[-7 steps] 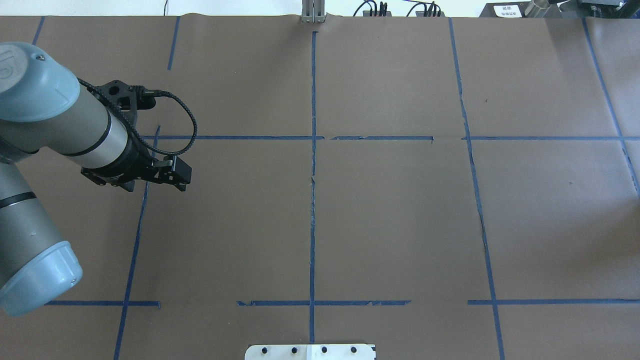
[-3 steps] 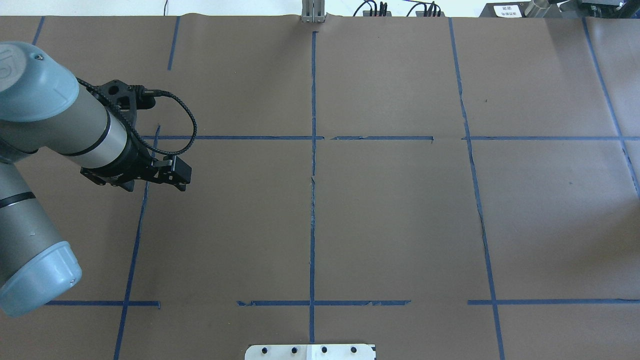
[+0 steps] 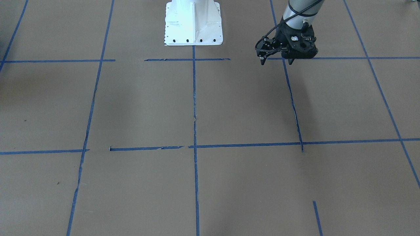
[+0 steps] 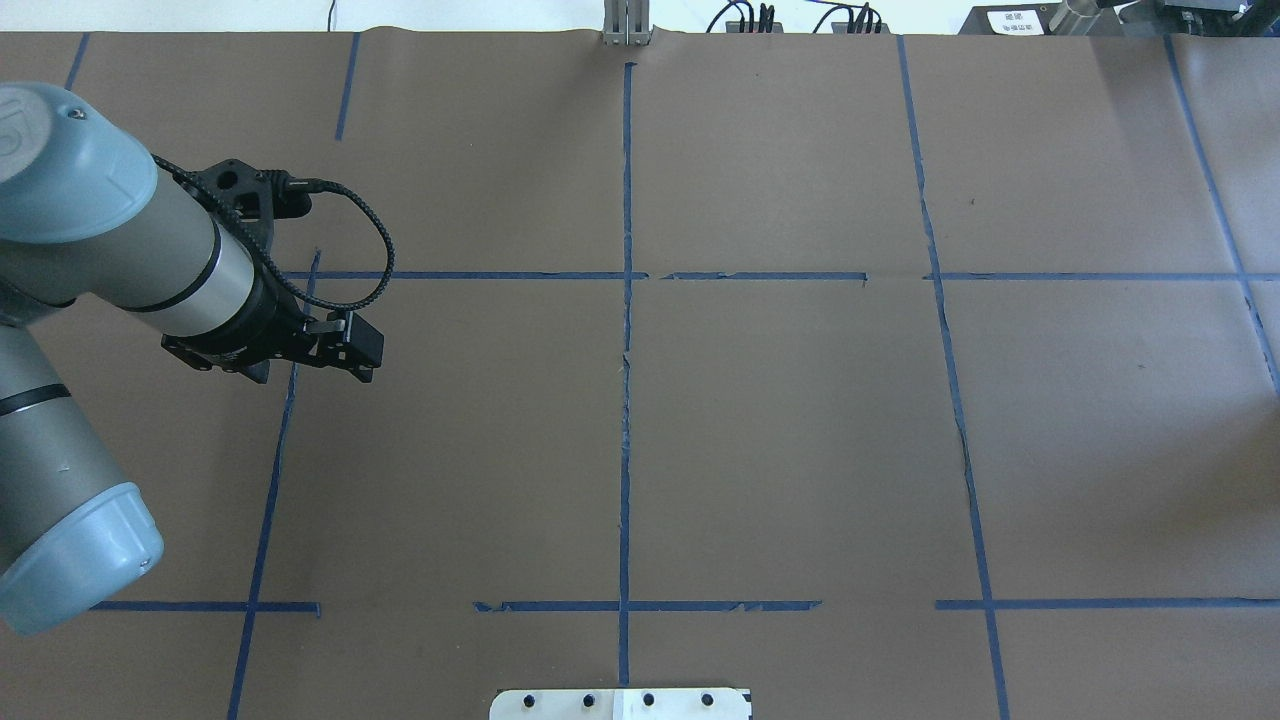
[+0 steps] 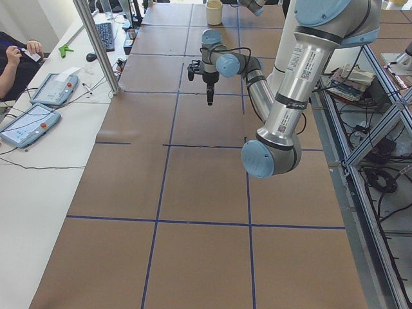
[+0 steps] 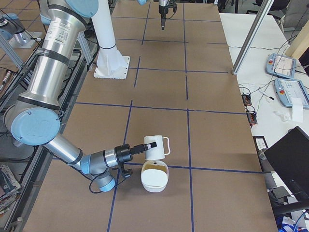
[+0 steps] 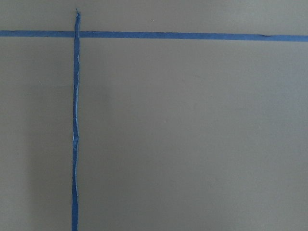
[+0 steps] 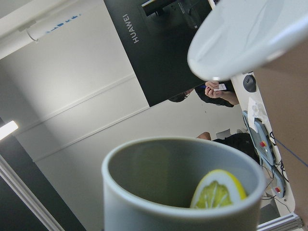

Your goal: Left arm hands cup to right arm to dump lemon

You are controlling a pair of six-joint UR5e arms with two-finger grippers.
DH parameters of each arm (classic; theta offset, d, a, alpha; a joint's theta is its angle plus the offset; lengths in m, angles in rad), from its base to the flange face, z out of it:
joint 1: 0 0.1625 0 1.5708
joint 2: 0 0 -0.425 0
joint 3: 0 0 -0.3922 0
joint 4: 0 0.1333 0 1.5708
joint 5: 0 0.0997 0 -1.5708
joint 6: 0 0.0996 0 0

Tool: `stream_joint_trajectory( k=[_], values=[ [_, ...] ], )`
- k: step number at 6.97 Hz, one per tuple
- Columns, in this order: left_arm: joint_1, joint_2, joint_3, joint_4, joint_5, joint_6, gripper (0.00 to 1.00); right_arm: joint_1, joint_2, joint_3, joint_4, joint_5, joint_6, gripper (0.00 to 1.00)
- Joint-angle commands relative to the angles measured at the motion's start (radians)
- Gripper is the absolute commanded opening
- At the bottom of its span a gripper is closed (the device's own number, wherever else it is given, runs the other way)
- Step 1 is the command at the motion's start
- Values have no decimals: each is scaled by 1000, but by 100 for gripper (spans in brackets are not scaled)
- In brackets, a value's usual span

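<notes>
Where taped, brown table (image 4: 800,450); white wall (image 8: 72,91)

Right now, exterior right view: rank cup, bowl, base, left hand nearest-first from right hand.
1. cup, at the right hand
2. bowl, beside the cup
3. base, robot's edge, mid-table
4. left hand, far end

Brown paper table cover (image 4: 800,450), gridded in blue tape (image 4: 626,400), and a busy lab round it.
Alongside the table runs a white bench (image 5: 38,212) carrying teach pendants (image 5: 29,125), with an aluminium post (image 5: 96,45) rising at its edge. On the opposite side sits a metal frame (image 5: 373,148) tangled with cables. On the white bench there's a black HUAWEI monitor (image 8: 154,53).
</notes>
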Motion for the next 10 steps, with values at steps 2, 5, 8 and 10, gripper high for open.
stream_joint_trajectory(
  k=[2,5,8,10],
  values=[
    [0,0,0,0,0,0,100,3,-1,3,28,-22,181,36],
    [0,0,0,-2,0,0,100,1,-1,3,30,-22,184,37],
    [0,0,0,-2,-2,0,100,1,-4,-13,15,-10,112,36],
    [2,0,0,-2,-3,0,100,-2,-3,-13,-12,4,-124,36]
  ],
)
